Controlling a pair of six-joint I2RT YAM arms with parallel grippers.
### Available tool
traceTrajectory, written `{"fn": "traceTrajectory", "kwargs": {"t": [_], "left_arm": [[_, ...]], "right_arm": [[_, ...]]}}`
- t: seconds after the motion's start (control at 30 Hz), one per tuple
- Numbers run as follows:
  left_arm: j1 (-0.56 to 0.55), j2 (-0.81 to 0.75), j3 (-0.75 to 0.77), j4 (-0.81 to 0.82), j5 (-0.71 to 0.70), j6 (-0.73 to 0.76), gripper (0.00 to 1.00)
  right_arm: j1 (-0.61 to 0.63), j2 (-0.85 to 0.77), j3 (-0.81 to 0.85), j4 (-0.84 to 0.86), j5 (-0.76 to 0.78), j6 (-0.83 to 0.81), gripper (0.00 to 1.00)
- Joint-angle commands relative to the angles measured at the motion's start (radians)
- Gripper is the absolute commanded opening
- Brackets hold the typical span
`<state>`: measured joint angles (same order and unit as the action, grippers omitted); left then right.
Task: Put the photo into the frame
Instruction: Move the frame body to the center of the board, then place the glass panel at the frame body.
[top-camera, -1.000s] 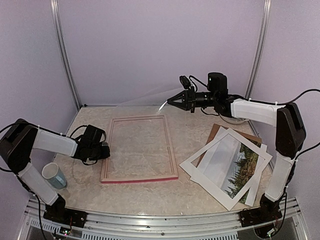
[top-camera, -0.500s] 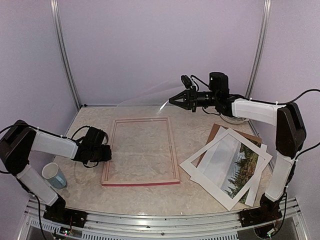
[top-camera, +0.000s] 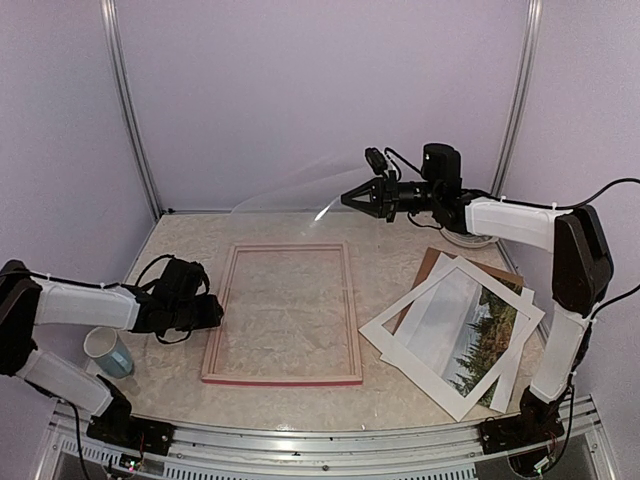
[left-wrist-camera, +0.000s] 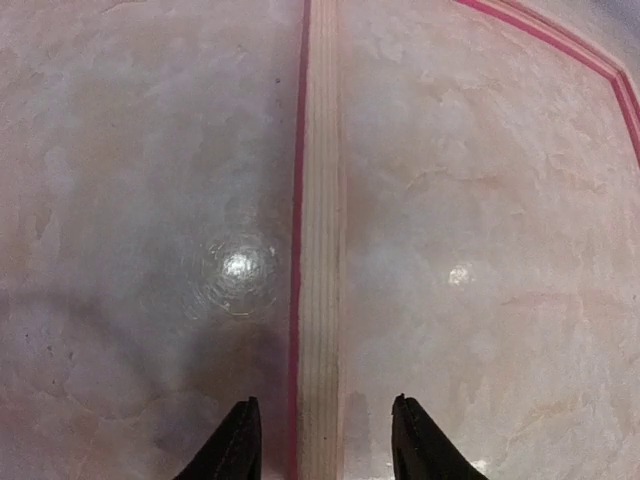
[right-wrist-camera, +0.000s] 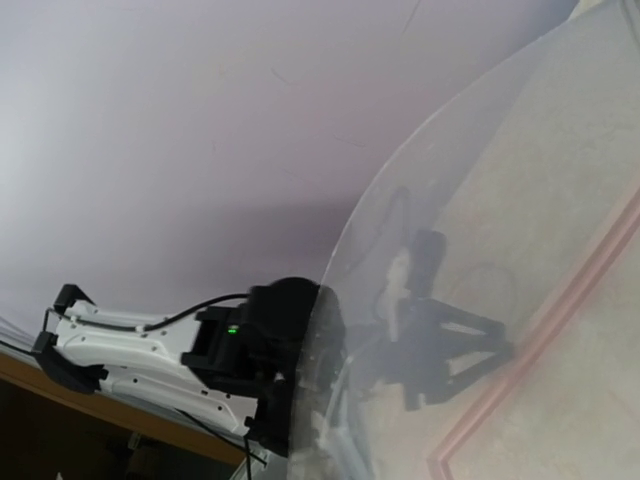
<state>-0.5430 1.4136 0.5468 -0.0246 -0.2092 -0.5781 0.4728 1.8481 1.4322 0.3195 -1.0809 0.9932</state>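
The frame (top-camera: 220, 312) lies flat on the table left of centre, pale wood back up, pink-red edges showing. My left gripper (top-camera: 214, 312) is open and low at the frame's left rail (left-wrist-camera: 320, 250), one finger on each side of it in the left wrist view (left-wrist-camera: 325, 402). My right gripper (top-camera: 346, 199) is raised over the table's back and is shut on the edge of a clear sheet (top-camera: 290, 192), which covers the right half of the right wrist view (right-wrist-camera: 500, 250). The photo (top-camera: 482, 335) lies at the right under a white mat border (top-camera: 415, 335).
A brown backing board (top-camera: 431, 261) lies under the mat's far corner. A white and blue cup (top-camera: 108, 352) stands at the near left by my left arm. A pale round object (top-camera: 472, 240) sits behind my right arm. Metal posts and purple walls close the back.
The frame has slid and turned a little to the right and nearer. My left gripper has moved only a little. My right gripper with the clear sheet has barely moved.
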Motion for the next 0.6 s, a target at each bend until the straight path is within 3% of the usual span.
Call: {"fn": "traceTrajectory", "kwargs": {"t": [0.0,0.23,0.37,0.57], "left_arm": [[0.001,-0.147,-0.019,-0.015,-0.009,-0.044,0.53],[0.086,-0.345,-0.075,-0.043,-0.011,-0.13,0.97],[0.19,-0.43,-0.125,-0.027,0.021,-0.184,0.99],[0.266,-0.517,-0.176,0.03,-0.058,-0.246,0.99]], "right_arm": [[-0.008,-0.013,0.035,0.055,-0.02,0.002,0.01],[-0.007,0.051,0.059,0.133,-0.021,0.047,0.01],[0.003,0.093,0.071,0.171,-0.018,0.073,0.01],[0.037,0.158,0.116,0.14,0.008,0.035,0.01]]}}
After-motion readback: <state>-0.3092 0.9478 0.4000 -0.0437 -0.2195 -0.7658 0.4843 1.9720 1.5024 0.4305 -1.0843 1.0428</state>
